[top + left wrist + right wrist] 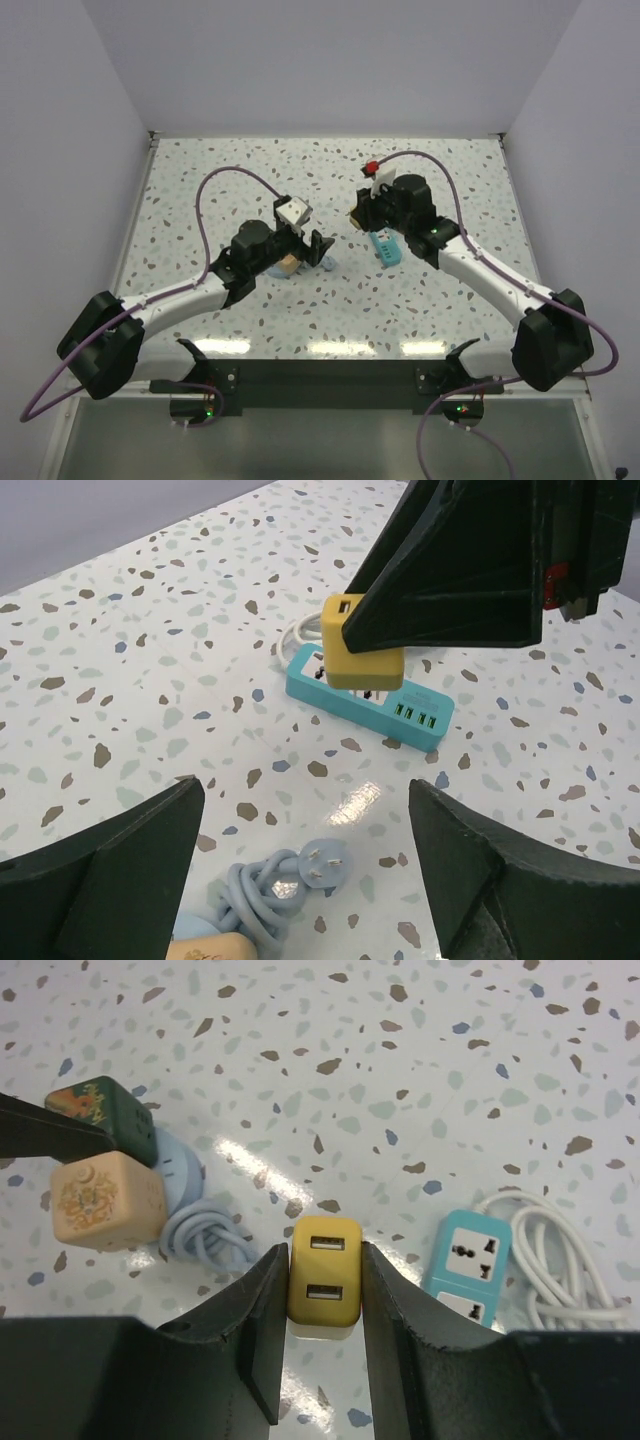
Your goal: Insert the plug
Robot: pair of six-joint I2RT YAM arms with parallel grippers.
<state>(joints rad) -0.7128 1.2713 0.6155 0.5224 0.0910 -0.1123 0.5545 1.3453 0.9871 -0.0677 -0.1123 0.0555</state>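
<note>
A dark green cube with an orange picture on top stands on the table next to a tan cube [105, 1200]. One dark finger of my left gripper [305, 792] reaches up to it; that gripper is open and holds nothing, and a coiled light-blue cable's three-pin end [325, 864] lies between its fingers. My right gripper [325, 1260] is shut on the plug, a small yellow block [324, 1272] with two USB ports. In the left wrist view the yellow block [360, 652] hangs, metal prongs down, just over the teal power strip [378, 698].
The teal power strip [385, 247] lies mid-table with its white cord [560, 1260] coiled beside it. The light-blue cable [200, 1232] lies against the tan cube. A red piece [371, 167] sits behind the right arm. White walls enclose the speckled table [200, 190].
</note>
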